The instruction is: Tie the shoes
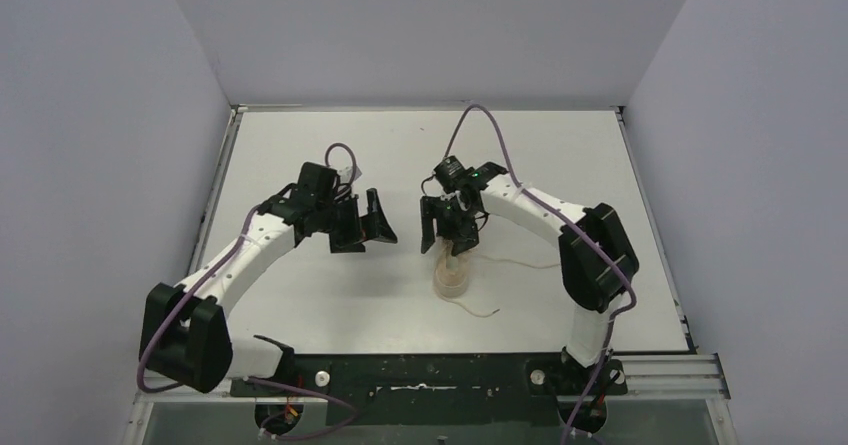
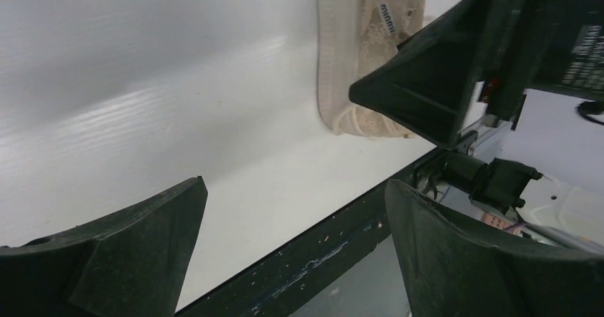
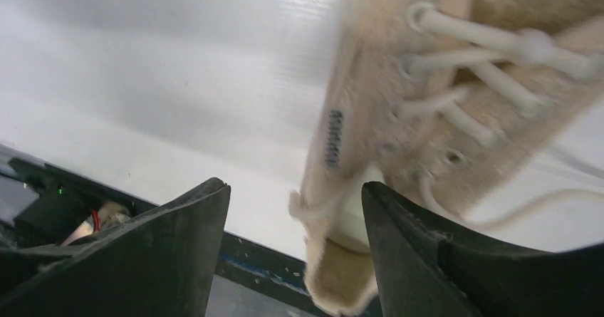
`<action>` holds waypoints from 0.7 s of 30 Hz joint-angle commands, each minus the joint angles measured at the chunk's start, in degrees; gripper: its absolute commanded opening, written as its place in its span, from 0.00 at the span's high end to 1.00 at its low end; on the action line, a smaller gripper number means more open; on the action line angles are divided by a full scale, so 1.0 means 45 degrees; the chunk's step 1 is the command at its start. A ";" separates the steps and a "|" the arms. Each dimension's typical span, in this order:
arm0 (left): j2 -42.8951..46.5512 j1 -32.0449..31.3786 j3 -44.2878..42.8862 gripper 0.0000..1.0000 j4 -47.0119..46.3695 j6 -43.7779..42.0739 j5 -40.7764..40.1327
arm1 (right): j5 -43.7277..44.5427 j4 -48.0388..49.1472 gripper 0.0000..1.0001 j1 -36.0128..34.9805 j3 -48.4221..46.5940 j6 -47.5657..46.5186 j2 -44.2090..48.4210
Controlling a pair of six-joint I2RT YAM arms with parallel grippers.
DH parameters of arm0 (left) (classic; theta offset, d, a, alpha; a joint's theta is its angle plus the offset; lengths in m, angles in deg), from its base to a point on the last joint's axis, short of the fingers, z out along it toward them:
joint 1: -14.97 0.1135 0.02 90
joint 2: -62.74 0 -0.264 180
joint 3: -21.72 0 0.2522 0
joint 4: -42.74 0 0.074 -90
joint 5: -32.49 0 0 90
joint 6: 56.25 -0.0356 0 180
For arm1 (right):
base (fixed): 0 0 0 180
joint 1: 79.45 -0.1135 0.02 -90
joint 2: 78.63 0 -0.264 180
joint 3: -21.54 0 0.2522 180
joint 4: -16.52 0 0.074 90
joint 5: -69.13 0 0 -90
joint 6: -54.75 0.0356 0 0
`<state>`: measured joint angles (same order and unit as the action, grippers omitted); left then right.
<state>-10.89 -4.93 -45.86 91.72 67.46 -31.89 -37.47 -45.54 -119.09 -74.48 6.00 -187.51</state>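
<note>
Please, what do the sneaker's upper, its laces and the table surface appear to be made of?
Sneaker upper: probably suede or brushed fabric, matte beige, with a fuzzy nap.
Laces: likely woven cord, cream, round, dull.
Table: seemingly smooth white plastic or laminate, semi-gloss, showing soft reflections and faint parallel ribs.

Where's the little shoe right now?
In the top view, the shoe lies near the middle of the table, just beneath the right gripper.

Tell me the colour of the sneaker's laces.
Cream-white laces on the beige sneaker, clearest in the right wrist view.
</note>
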 commanded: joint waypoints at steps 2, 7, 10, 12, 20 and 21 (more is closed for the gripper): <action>-0.2159 -0.1541 -0.1393 0.10 -0.2339 -0.0840 0.1480 | -0.1063 -0.0712 0.29 0.2080 0.1220 -0.3385 0.3562; -0.4000 -0.2193 -0.1470 0.25 -0.4743 -0.0555 0.2840 | -0.1412 -0.1040 0.25 0.5936 0.3082 -0.3915 0.5213; -0.4733 -0.2199 -0.1473 0.37 -0.5452 -0.1017 0.3165 | -0.1847 -0.0723 0.27 0.8548 0.3933 -0.3288 0.5280; -0.5143 -0.2241 -0.1243 0.40 -0.6234 -0.1200 0.3773 | -0.1364 -0.1004 0.27 0.9214 0.3953 -0.2548 0.4785; -0.5386 -0.2556 0.0786 0.58 -1.0915 -0.1208 0.4951 | -0.0807 -0.0723 0.33 0.9423 0.4473 -0.0112 0.3870; -0.5442 -0.2668 0.0918 0.59 -1.1006 -0.1318 0.4884 | -0.0389 -0.0800 0.33 0.9437 0.4616 0.0488 0.3930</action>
<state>-35.13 -15.48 -43.43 54.15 63.48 -13.11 -42.23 -49.53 -76.16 -54.88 -0.12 -172.05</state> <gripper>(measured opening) 0.432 0.673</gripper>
